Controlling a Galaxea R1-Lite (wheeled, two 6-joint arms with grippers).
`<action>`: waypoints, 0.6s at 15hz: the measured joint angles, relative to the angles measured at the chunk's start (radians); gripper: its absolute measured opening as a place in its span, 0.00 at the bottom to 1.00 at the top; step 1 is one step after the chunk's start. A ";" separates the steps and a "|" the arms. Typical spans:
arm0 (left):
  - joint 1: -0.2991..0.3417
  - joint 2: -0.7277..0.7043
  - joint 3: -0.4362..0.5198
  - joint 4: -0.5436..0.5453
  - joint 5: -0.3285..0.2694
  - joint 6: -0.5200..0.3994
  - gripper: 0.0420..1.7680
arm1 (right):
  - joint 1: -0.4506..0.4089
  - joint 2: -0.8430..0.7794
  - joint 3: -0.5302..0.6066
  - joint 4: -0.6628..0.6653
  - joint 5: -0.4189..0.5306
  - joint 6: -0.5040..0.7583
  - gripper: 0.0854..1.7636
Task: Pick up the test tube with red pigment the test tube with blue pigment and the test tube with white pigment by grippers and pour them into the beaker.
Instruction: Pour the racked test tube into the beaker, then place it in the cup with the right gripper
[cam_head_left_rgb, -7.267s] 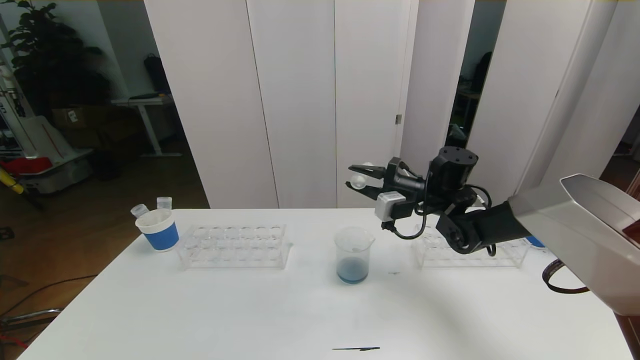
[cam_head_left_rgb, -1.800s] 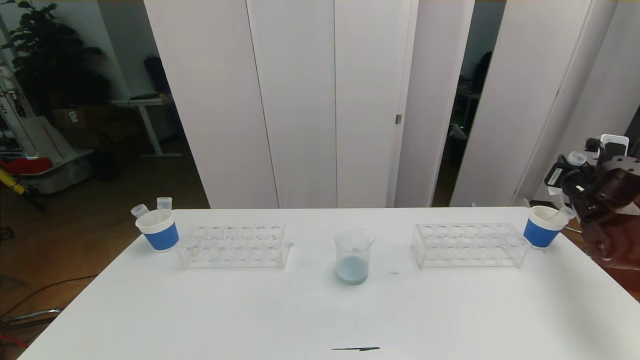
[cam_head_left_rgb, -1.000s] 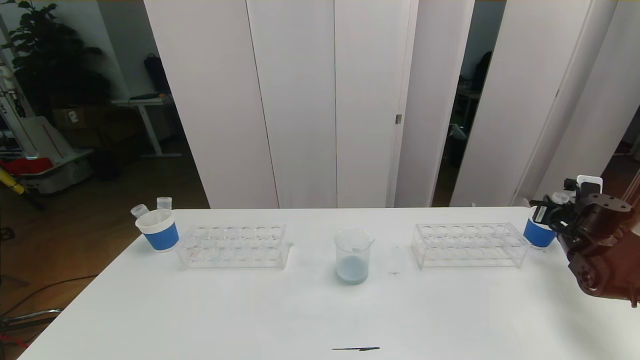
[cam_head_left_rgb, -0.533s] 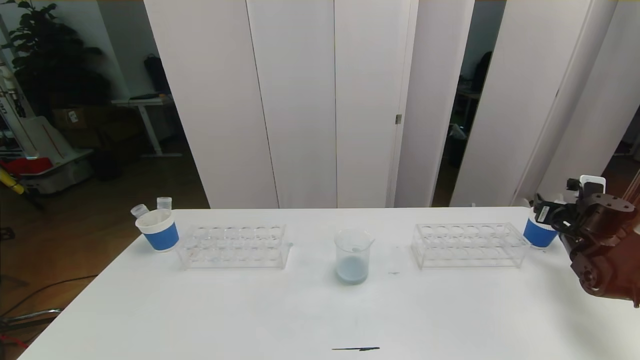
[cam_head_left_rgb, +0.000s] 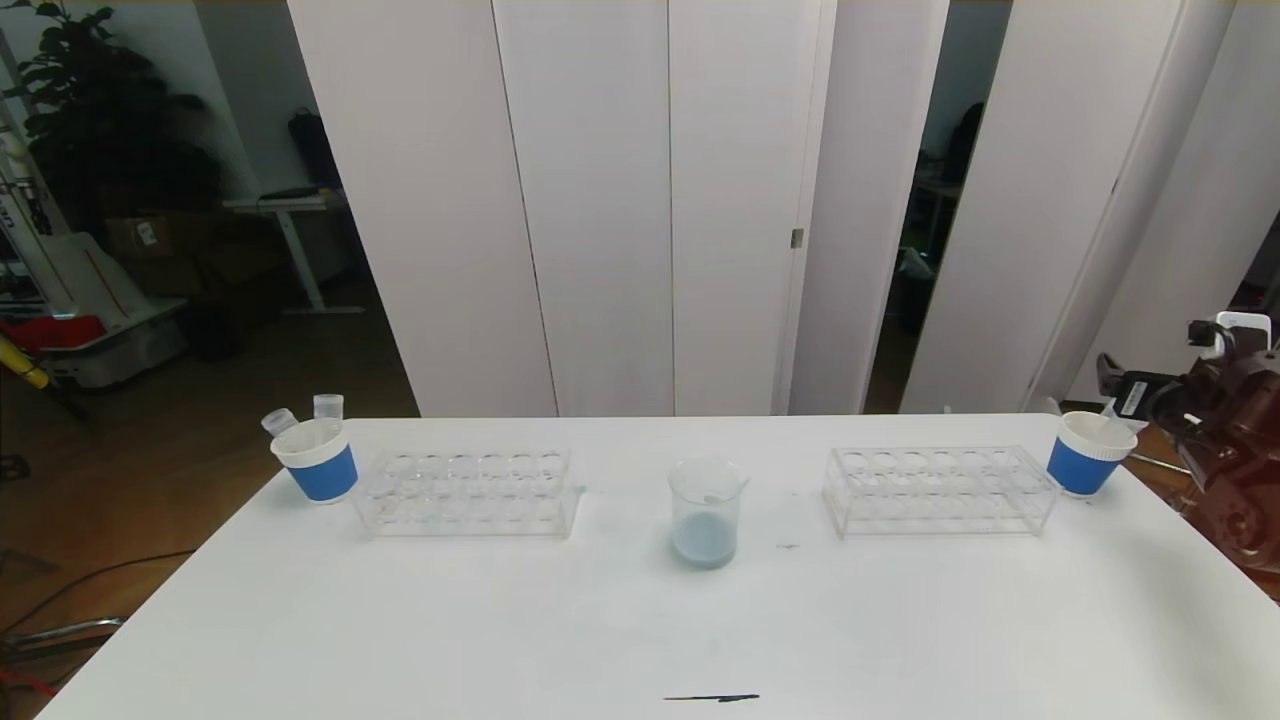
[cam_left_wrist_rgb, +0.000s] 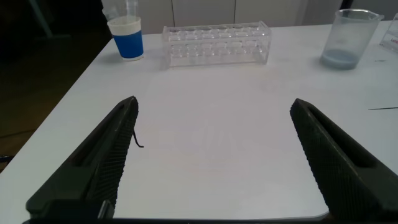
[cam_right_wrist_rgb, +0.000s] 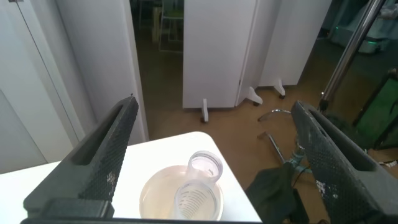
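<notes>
Both sets of my fingers standing apart, right gripper (cam_right_wrist_rgb: 211, 155) hovering above cup (cam_right_wrist_rgb: 180, 199) holding tubes (cam_right_wrist_rgb: 202, 171), left gripper (cam_left_wrist_rgb: 211, 155) parked over table (cam_left_wrist_rgb: 211, 143), holding nothing.

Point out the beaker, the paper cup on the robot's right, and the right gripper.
beaker (cam_head_left_rgb: 707, 512): head view, on its glass wall.
right paper cup (cam_head_left_rgb: 1083, 470): head view, on its blue band.
right gripper (cam_right_wrist_rgb: 208, 143): right wrist view, midway between its open fingertips, above the cup.

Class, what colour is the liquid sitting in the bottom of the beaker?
Pale, cloudy blue. The beaker shows it best in the head view.
</notes>
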 joint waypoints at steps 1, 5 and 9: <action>0.000 0.000 0.000 0.000 0.000 0.000 0.99 | -0.011 -0.067 0.001 0.053 0.029 -0.001 0.99; 0.000 0.000 0.000 0.000 0.000 0.000 0.99 | -0.039 -0.419 0.040 0.307 0.135 0.002 0.99; 0.000 0.000 0.000 0.000 0.000 0.000 0.99 | -0.030 -0.872 0.166 0.542 0.248 0.004 0.99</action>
